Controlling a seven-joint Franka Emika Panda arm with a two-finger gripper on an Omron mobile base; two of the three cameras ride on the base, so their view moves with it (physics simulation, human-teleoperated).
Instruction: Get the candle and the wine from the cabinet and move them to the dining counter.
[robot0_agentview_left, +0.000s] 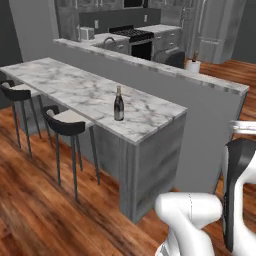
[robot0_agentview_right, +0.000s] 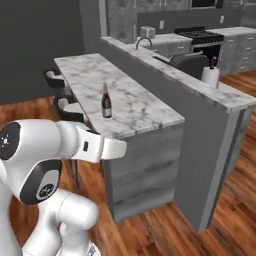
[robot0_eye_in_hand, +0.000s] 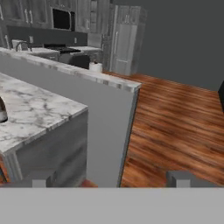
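No lettering, brand, number or sign can be read anywhere in the kitchen. The wine bottle (robot0_agentview_left: 118, 104) standing on the dining counter (robot0_agentview_left: 75, 90) carries a pale label too small and blurred to make out, and the appliances along the back wall show no legible markings.

White arm (robot0_agentview_right: 55, 150) folded low, gripper (robot0_eye_in_hand: 111, 178) level, its 2 fingertips wide apart, empty.
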